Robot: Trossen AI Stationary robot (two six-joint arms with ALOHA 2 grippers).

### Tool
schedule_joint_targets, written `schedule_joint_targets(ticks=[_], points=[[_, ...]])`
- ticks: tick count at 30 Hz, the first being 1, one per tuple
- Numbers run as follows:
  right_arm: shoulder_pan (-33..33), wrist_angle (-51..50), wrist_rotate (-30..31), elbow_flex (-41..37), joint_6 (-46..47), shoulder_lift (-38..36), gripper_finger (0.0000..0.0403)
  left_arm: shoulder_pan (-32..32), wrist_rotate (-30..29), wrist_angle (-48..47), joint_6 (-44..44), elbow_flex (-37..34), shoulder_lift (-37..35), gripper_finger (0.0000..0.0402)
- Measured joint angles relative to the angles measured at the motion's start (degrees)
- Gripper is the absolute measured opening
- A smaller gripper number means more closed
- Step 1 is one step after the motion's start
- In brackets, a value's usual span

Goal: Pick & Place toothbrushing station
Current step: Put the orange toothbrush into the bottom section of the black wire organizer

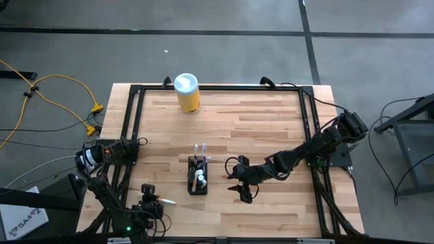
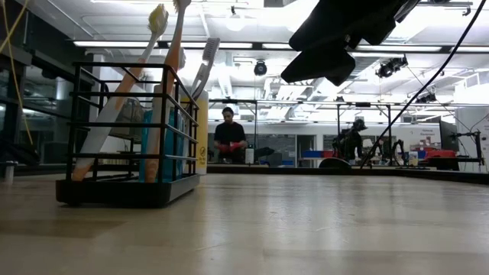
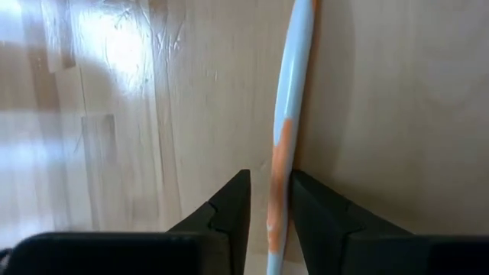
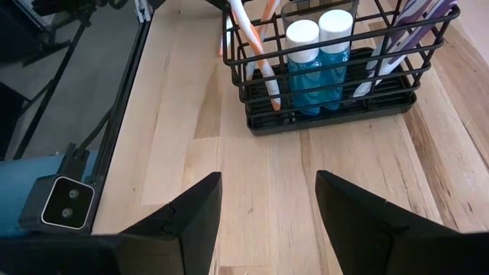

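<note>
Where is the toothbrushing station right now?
In the high view the toothbrushing station stands on the table's near middle, just left of the open right gripper and well in front of the yellow canister.

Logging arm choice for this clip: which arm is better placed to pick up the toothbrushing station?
Probably right. The right gripper sits beside the toothbrushing station, jaws open and facing it. The left gripper already grips a toothbrush near the table's front edge.

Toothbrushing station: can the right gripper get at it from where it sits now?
Probably yes. The right gripper is open and faces the toothbrushing station, with only bare table between them. The left gripper is off at the table's near-left corner.
</note>
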Motion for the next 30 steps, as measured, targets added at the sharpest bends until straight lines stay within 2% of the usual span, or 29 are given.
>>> schedule_joint_targets(ticks=[6,18,26,30], points=[[0.0,0.0,-0.1,0.0,0.0,0.0,0.0204,0.0,1.7,0.2,-4.3,0.0,0.0,0.0081],[0.0,0.0,-0.4,0.0,0.3,0.0,0.0204,2.6,7.1,2.4,-5.2,0.1,-0.2,0.0078],[0.4,0.0,-1.4,0.0,1.6,0.0,0.0204,2.7,7.8,5.8,-6.0,-1.3,-0.2,0.0027],[1.4,0.1,-1.3,0.0,1.6,0.0,0.0204,2.6,7.9,6.7,-7.6,-2.0,-0.3,0.0018]])
